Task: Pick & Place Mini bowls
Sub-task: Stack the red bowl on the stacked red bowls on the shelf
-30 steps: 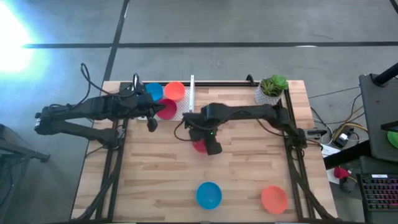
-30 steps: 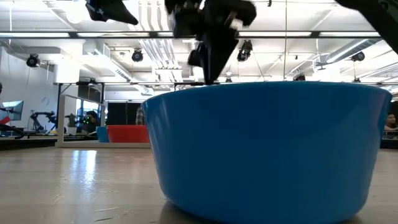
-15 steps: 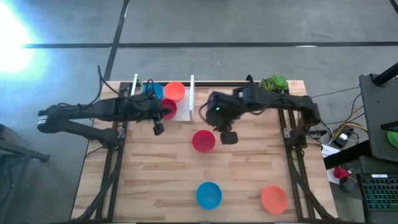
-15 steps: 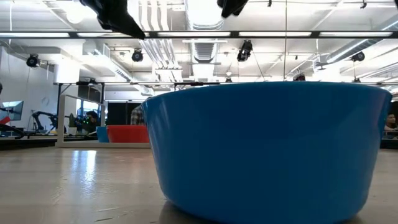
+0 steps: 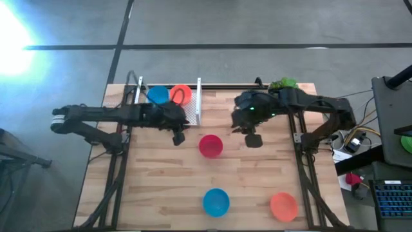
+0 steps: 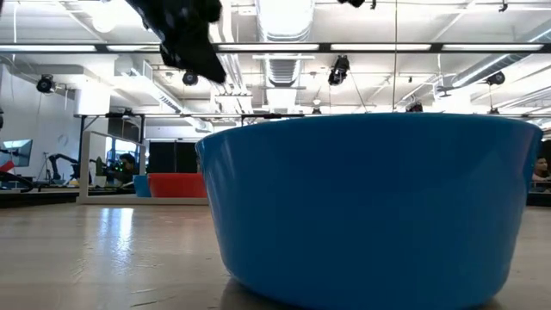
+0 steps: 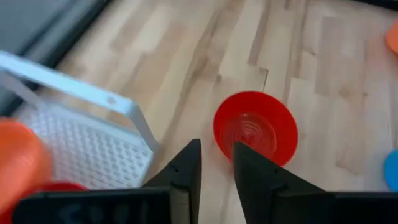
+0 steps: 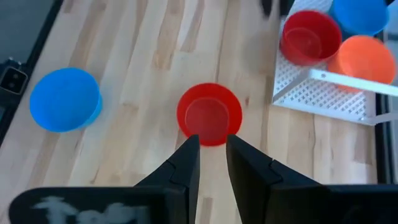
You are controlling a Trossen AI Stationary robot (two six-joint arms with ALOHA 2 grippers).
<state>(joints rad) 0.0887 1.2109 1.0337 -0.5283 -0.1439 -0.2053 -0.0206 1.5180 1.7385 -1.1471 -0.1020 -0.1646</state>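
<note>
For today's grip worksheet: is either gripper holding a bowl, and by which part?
Nothing is held. The left gripper and right gripper show empty gaps; the small red plastic bowl sits free on the table.

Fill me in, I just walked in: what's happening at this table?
Two robot arms are sorting mini bowls into a white tray at the table's far edge. Neither claw holds anything: the left claw and right claw hang either side of a red bowl mid-table. A blue bowl and orange bowl wait near the front.
</note>
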